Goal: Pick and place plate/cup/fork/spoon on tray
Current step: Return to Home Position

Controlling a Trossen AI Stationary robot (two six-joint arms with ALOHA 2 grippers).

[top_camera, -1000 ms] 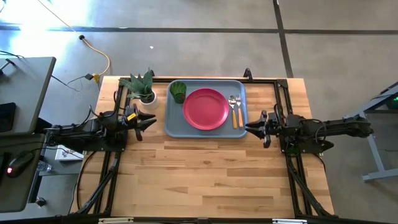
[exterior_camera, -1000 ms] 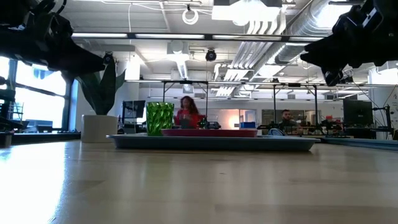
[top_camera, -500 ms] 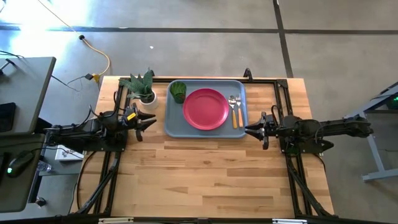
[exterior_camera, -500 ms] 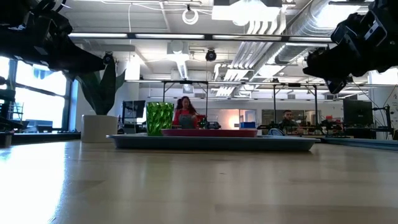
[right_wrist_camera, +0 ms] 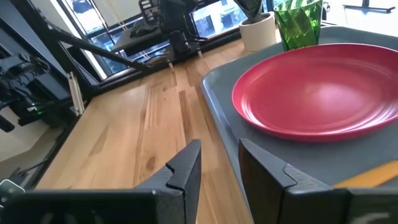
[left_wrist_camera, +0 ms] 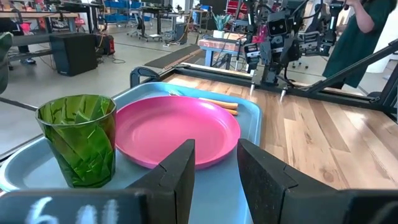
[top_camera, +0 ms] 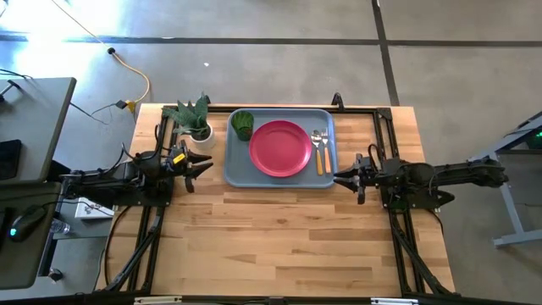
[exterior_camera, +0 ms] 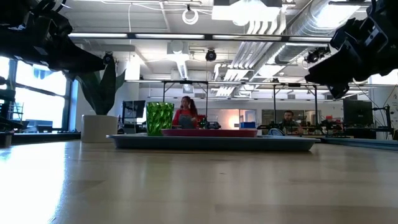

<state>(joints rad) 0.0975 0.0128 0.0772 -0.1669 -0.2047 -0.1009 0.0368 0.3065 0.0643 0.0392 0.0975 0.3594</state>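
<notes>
The light blue-grey tray lies at the table's far middle. The pink-red plate rests flat in its middle, and the dark green cup stands upright in its far left corner. The fork and spoon lie side by side, orange handles toward the near edge, on the tray right of the plate; the spoon is the left one. My left gripper hovers open and empty left of the tray. My right gripper hovers open and empty off the tray's near right corner. The left wrist view shows the cup and plate.
A leafy green plant in a white pot stands left of the tray, just beyond my left gripper. Bare wooden table stretches from the tray to the near edge. People show in the room behind the table.
My right gripper has come down a little beside the tray. The tray and the things on it have stayed where they were.
</notes>
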